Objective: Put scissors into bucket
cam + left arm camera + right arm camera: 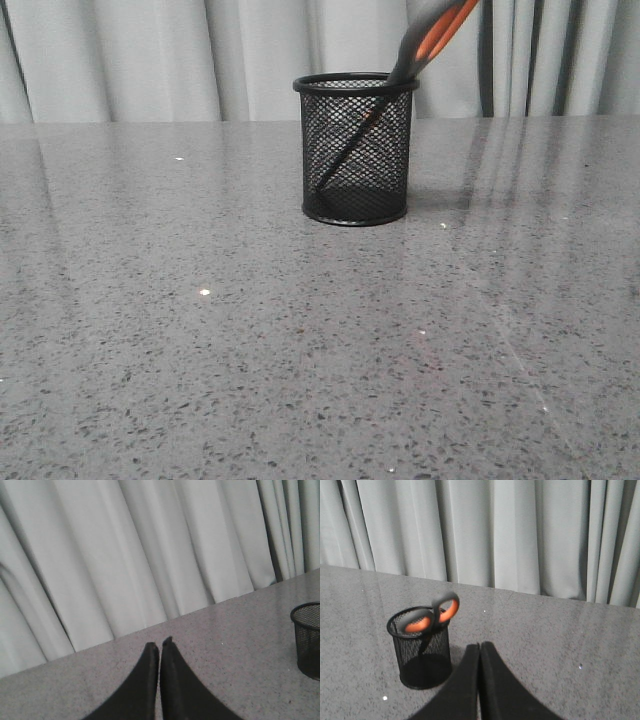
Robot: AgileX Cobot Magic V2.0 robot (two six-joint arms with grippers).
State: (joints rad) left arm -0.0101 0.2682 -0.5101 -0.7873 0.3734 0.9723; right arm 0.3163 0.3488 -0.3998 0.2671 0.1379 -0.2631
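The scissors (425, 45) stand inside the bucket (356, 150) — blades down, tips resting near the base toward seven o'clock, handle loops leaning out over the rim toward one o'clock in the front view. From my right wrist camera the orange-lined loops sit just above the rolled rim, propped against it. By my reading the job is done: nothing of the scissors lies on the table (250, 350), and the bucket stands upright, at about twelve o'clock from the table's middle in the front view.

My right gripper (479, 647) is pressed together, the two dark fingers meeting with barely a seam between them, and it pinches nothing. It sits well apart from the bucket, which lies off toward its nine o'clock. My left gripper (160, 645) is likewise closed with only a thin slit showing — empty, touching nothing, with the bucket off at its three o'clock edge. Neither arm shows in the front view.

What is left, I judge, is only to keep clear; the leaning handles could tip the light cup if knocked.
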